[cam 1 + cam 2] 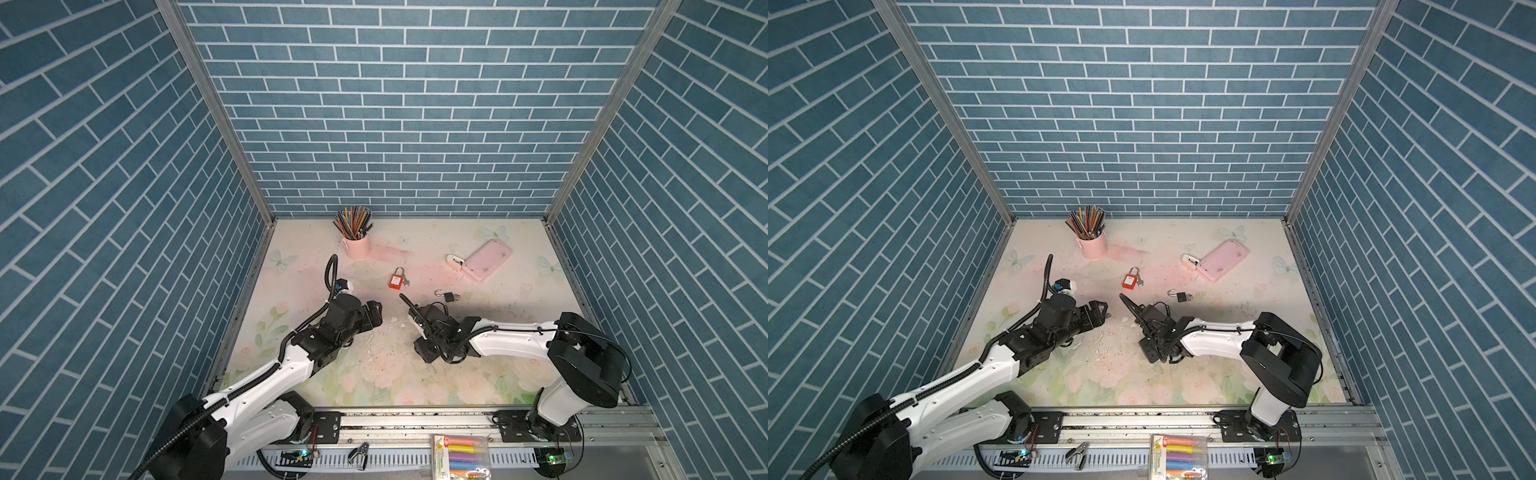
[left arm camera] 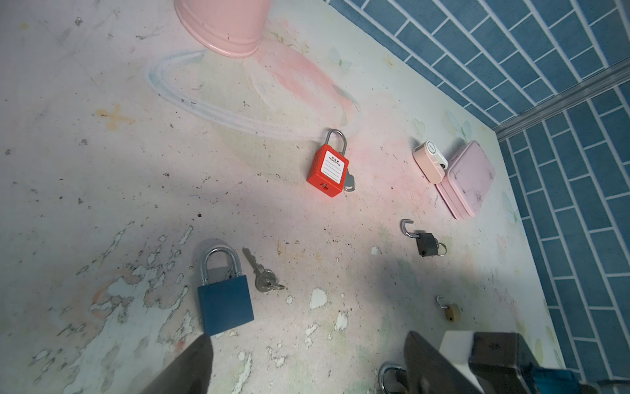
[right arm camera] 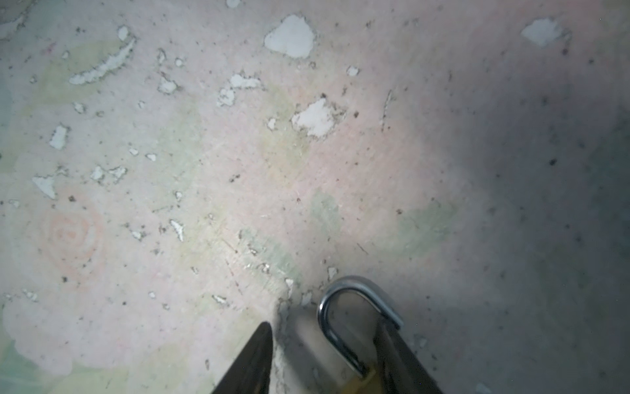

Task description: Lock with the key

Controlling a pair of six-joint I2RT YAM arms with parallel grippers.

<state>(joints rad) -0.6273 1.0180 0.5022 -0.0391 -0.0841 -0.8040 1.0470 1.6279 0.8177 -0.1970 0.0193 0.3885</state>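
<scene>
Near the middle of the counter [image 1: 415, 374] the right tool [image 3: 325, 329] hangs point-down over a padlock [image 3: 354, 283], with a finger on each side of its steel loop. The loop's free end stands clear of the body, so this lock is open. One finger looks to be against that free end, and bare counter shows between the other finger and the loop. The jaws stand part-way in, and I cannot tell whether they have a bite on the lock. Its brass-coloured body sits low between the fingers, mostly out of sight.

The left tool [image 2: 308, 337] is spread wide with nothing in it, just across from the right one. Right ahead of it lie a blue padlock [image 2: 226, 303], its loop shut, and a loose key [image 2: 260, 274] just beside that lock. The key lies lengthwise to the left tool's reach. Its ringed head is toward the tool and its blade points away, roughly in line with the blue lock's loop.

I'd say the next move hangs on that layout. The left arm is plainly nearer the key, and the right arm nearer the open lock. The left fingers would have to close across the key's head, not along the blade.

A red padlock [image 1: 395, 281] and a black padlock [image 1: 449, 296] lie farther toward the back edge, well apart from both tools.
</scene>
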